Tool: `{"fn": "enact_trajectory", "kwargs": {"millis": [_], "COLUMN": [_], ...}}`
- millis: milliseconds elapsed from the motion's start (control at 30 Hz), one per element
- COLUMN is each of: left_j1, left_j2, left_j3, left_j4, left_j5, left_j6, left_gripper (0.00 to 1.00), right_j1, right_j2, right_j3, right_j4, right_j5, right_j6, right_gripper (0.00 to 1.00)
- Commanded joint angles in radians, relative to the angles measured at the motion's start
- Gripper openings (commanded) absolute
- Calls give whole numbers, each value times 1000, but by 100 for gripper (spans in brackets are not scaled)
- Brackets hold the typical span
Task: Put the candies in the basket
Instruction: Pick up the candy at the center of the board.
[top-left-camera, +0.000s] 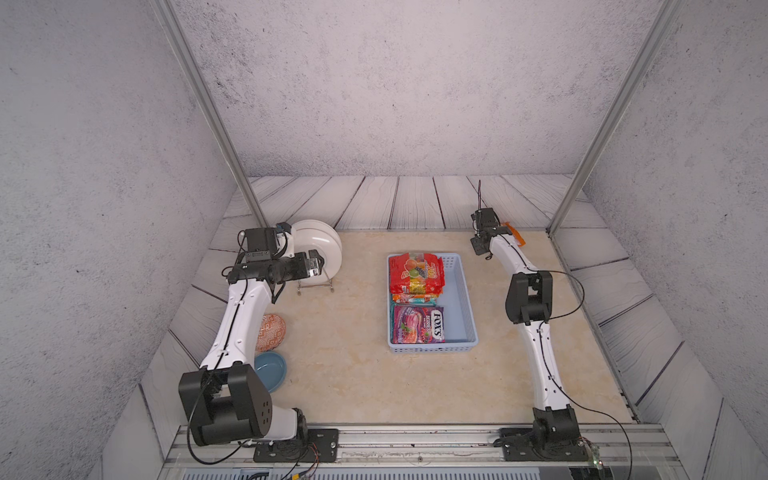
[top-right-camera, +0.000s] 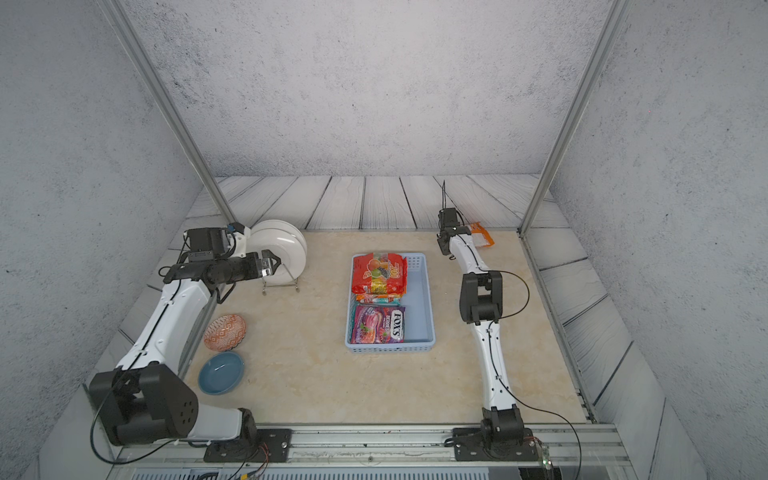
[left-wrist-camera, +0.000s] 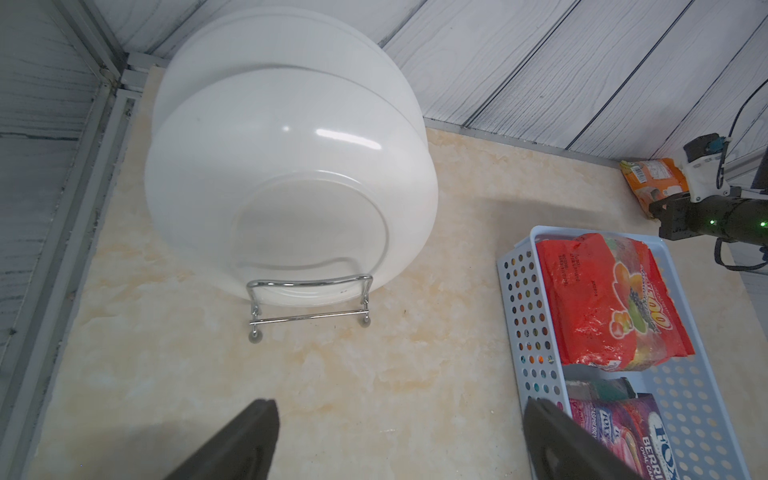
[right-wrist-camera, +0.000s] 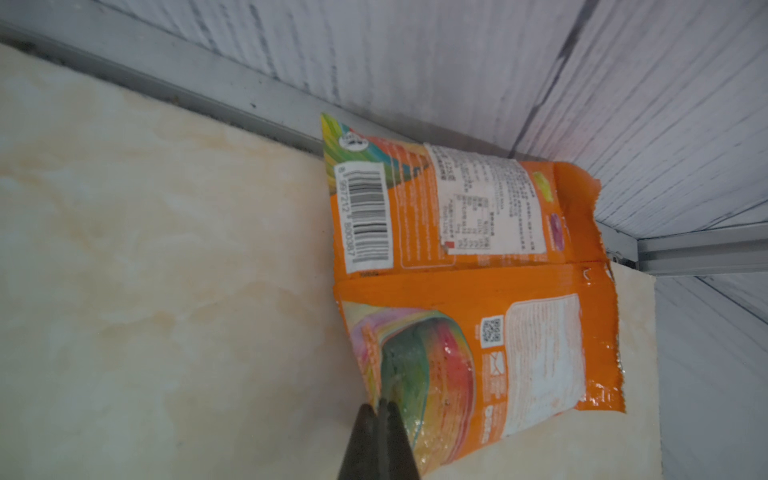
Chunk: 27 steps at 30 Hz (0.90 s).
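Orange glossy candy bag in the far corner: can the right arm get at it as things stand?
Likely yes: the right gripper sits at a corner of the orange glossy candy bag, jaws shut, apparently pinching its edge; nothing lies between.

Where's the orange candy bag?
In both top views the orange candy bag lies in the far right corner, beyond the basket, pinched by the right gripper.

A robot lab test booth; aluminium frame posts (top-left-camera: 209, 108), printed-plank panels (top-left-camera: 415, 203), two arms (top-left-camera: 237, 328) bolted to a metal rail (top-left-camera: 415, 440).
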Motion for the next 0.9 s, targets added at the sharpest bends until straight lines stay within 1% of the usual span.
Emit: {"fn": "enact_trajectory", "kwargs": {"millis": [0,133,267,367,533,700,867], "left_j1": [10,10,10,9,-11,-89,-145], "left_j2": [5,0,-28,-61,-123,-179,-222], "left_j3": [38,47,25,13,8,16,11], "left_j4": [-2,0,16,23,21,-12,-17], "left_j5": [1,14,25,24,16,-17,-25], "left_j6": [-5,-17,-21,-19,-7,36,48], "left_gripper": [98,98,98,98,98,98,98], "right_j1": [-22,-70,-76,-75,-68,-57,-52], "right_j2": [0,-51,-137,-218,-411,-653,-848], "right_j3": [-38,-74,-138,-193,-359,-587,-748], "right_j4": [-8,-41,-44,-49,-20,28,-9], "right_j5": [-38,-123,-154,-182,-195,-184,-267], "right_j6": [34,165,200,253,349,419,482], "right_gripper": [0,0,0,0,0,0,0]}}
